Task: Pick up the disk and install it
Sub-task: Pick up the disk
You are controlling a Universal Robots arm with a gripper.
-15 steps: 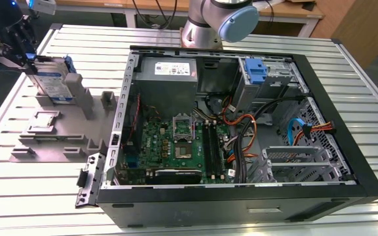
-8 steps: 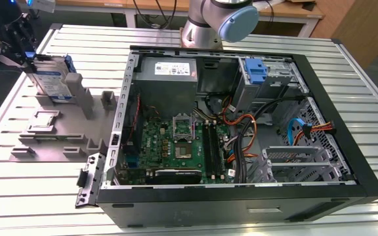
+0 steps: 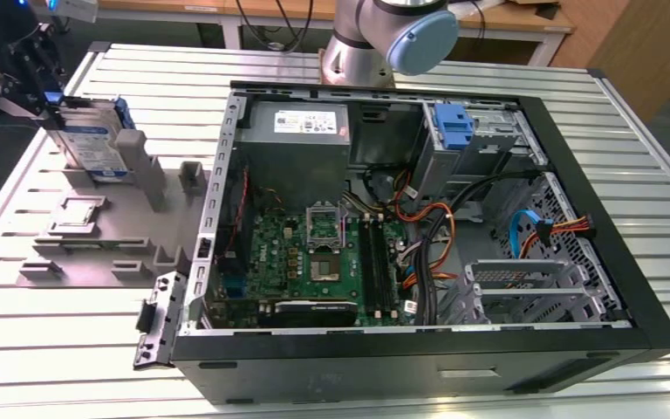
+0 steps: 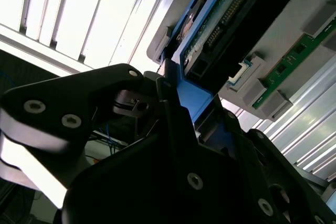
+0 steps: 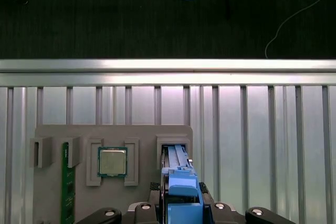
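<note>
Disk (image 3: 93,144), exterior view: you see it standing on edge in a slot at one end of the grey fixture (image 3: 91,253), outside the open computer case (image 3: 370,371) that sits beside the fixture. The upright pose likely serves to present its upper end to the gripper (image 3: 46,103). The print on its blue-and-white label is too small to read.

Second wrist view: the gripper (image 4: 189,103) is clenched on the disk's (image 4: 236,24) blue rail, with the connector side exposed.

First wrist view: the rail sits between the fingers, over the fixture (image 5: 121,132). Neighbouring pockets hold a processor (image 5: 112,162) and a memory stick (image 5: 65,192); you can read no writing on them.
</note>
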